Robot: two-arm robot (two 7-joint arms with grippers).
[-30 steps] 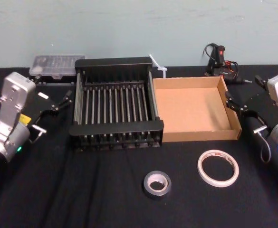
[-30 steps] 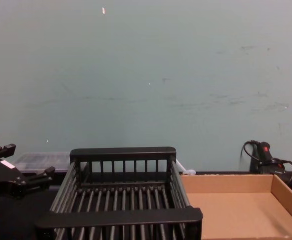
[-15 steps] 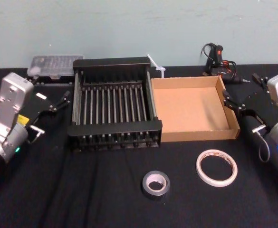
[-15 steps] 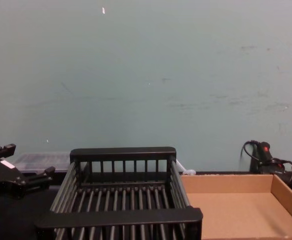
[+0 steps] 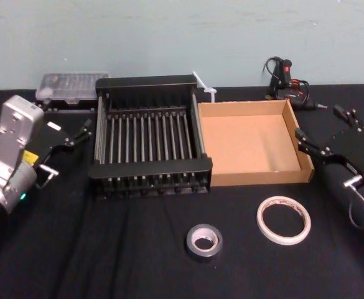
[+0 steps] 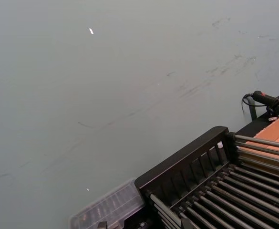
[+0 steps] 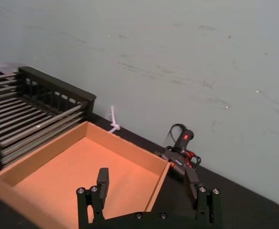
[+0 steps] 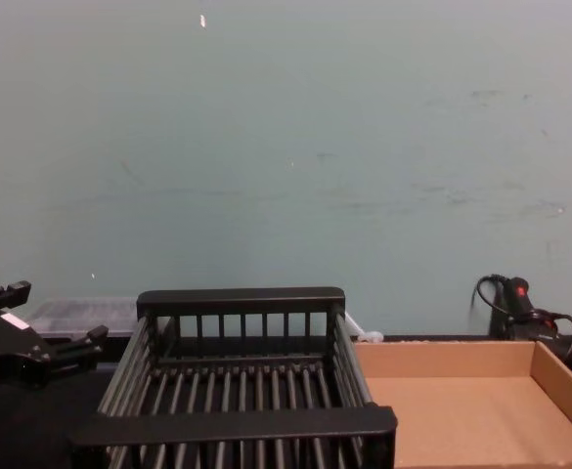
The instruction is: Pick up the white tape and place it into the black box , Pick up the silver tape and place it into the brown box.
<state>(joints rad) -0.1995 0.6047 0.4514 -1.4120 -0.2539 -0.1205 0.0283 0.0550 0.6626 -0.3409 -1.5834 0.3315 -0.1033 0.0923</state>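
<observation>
The white tape (image 5: pixel 284 220), a flat thin-walled ring, and the silver tape (image 5: pixel 205 240), a smaller, thicker grey roll with a pale core, both lie flat on the black tabletop (image 5: pixel 107 249) in the lower centre-right of the head view, neither yet collected. Above them the slatted black box (image 5: pixel 147 144) and shallow cardboard brown box (image 5: pixel 254 143) sit side by side, touching, open-topped to receive drops. The right gripper (image 5: pixel 326 136) hangs released, fingers spread, at the right edge beside the brown box, judged ready to descend; the left gripper (image 5: pixel 66 134) waits released at the left.
</observation>
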